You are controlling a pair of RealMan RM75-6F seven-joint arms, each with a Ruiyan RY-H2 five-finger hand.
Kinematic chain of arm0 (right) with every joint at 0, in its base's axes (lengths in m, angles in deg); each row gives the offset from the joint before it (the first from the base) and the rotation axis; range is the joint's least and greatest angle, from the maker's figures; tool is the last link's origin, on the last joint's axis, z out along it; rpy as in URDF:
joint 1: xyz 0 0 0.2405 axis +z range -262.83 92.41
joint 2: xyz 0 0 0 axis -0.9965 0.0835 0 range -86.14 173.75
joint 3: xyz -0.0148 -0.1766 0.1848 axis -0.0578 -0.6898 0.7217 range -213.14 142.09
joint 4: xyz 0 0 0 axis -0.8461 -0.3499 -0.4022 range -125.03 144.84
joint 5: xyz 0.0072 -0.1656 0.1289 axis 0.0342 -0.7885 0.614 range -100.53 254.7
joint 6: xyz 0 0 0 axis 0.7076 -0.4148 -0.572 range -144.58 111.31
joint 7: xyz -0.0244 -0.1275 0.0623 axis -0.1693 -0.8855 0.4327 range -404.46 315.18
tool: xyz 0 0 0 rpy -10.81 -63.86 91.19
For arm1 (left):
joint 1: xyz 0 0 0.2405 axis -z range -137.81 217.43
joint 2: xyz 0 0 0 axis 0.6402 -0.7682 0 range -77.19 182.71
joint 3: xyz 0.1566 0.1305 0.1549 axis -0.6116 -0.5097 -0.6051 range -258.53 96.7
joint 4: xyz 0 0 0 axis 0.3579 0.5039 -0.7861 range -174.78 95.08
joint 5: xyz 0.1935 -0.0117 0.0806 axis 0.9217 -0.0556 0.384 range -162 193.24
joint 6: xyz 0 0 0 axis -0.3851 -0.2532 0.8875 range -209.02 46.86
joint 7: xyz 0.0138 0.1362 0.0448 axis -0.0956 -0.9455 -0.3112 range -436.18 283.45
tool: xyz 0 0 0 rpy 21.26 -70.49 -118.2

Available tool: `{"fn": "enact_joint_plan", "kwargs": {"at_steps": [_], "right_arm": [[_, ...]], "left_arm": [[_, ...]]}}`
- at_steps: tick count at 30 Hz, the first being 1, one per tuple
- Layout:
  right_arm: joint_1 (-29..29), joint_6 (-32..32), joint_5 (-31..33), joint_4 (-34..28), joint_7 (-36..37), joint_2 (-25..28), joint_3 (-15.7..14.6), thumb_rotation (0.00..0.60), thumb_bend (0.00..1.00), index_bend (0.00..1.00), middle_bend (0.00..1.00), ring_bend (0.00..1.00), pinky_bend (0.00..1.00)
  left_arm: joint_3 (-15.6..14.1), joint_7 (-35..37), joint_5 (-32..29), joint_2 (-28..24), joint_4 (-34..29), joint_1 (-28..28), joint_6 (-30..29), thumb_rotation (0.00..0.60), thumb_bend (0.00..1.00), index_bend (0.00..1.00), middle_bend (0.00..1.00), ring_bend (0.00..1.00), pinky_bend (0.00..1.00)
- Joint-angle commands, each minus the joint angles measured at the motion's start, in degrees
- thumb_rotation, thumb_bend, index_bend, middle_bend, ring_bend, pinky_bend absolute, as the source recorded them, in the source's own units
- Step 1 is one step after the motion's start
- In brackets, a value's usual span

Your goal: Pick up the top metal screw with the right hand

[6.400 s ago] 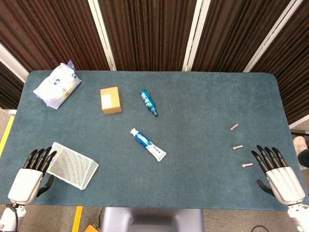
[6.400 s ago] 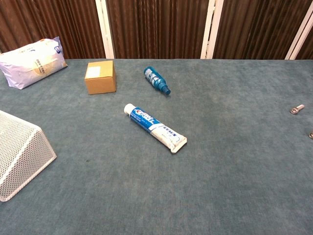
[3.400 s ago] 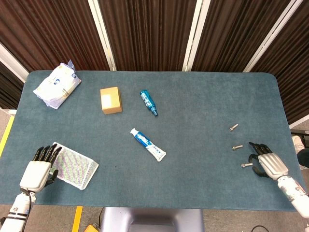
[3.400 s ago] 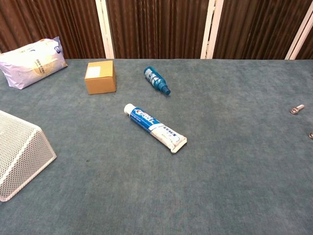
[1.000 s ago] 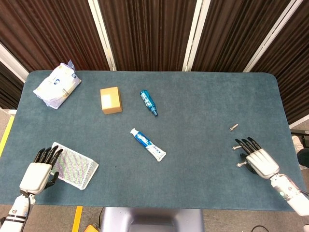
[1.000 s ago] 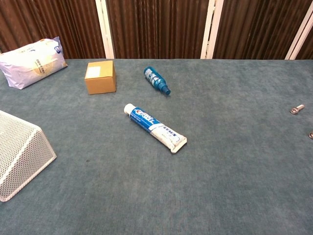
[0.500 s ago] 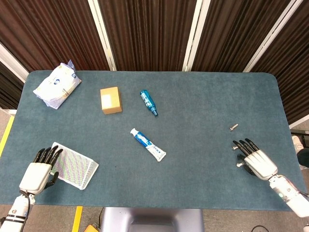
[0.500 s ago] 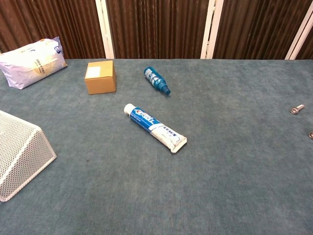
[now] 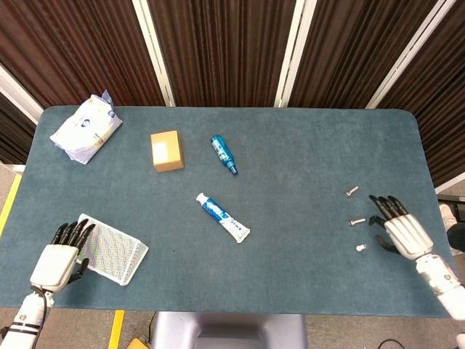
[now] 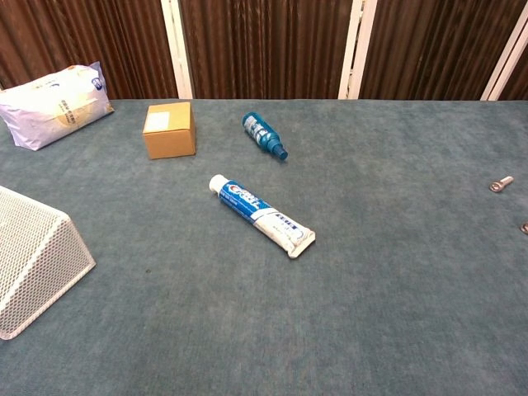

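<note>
Three metal screws lie in a column at the table's right. The top screw [image 9: 352, 191] also shows in the chest view as the top screw [image 10: 499, 183] near the right edge. The middle screw [image 9: 356, 221] and the bottom screw [image 9: 360, 248] lie nearer the front. My right hand [image 9: 398, 229] hovers just right of the middle screw, fingers spread and pointing up-left, holding nothing. It is below and right of the top screw, apart from it. My left hand [image 9: 58, 256] rests at the front left corner, fingers apart, empty.
A white mesh basket [image 9: 110, 249] lies beside my left hand. A toothpaste tube [image 9: 222, 217], a blue bottle [image 9: 224, 154], a cardboard box [image 9: 166, 150] and a white pouch [image 9: 86, 129] sit across the teal table [image 9: 290, 145].
My right hand has shifted right and slightly away from me, uncovering the middle and bottom screws. The bottom screw now lies a little turned. The left hand has not moved.
</note>
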Motion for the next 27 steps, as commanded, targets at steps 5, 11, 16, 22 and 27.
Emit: {"fn": "enact_joint_plan", "kwargs": {"at_steps": [5,11,16,22,27], "right_arm": [[4.0,8.1,1.9,9.5,7.3,-6.1,1.5,0.600,0.46,0.53,0.10,0.00,0.08],[5.5,12.1,1.0,14.6,8.7,-9.5,0.4,0.600,0.46,0.54,0.10,0.00,0.08],[5.8,14.4,1.2,16.7,9.8,-10.8,0.3,0.600,0.46,0.55,0.10,0.00,0.08],[6.1,15.6,1.1,17.8,10.1,-11.7,0.0,0.600,0.46,0.56,0.10,0.00,0.08],[6.4,17.2,1.0,18.3,10.4,-12.2,-0.2,0.600,0.46,0.57,0.10,0.00,0.08]], "left_arm": [[0.3,-0.6,-1.2,0.5,0.4,0.3,1.1,0.600,0.47,0.00,0.00,0.00,0.08],[0.5,-0.9,-1.9,0.7,0.7,0.5,1.5,0.600,0.47,0.00,0.00,0.00,0.08],[0.7,-0.6,-2.2,0.6,0.9,0.5,1.6,0.600,0.47,0.00,0.00,0.00,0.08],[0.7,-0.7,-2.5,0.7,1.1,0.7,1.9,0.600,0.47,0.00,0.00,0.00,0.08],[0.8,-0.7,-2.8,0.8,1.2,0.8,2.1,0.600,0.47,0.00,0.00,0.00,0.08]]}}
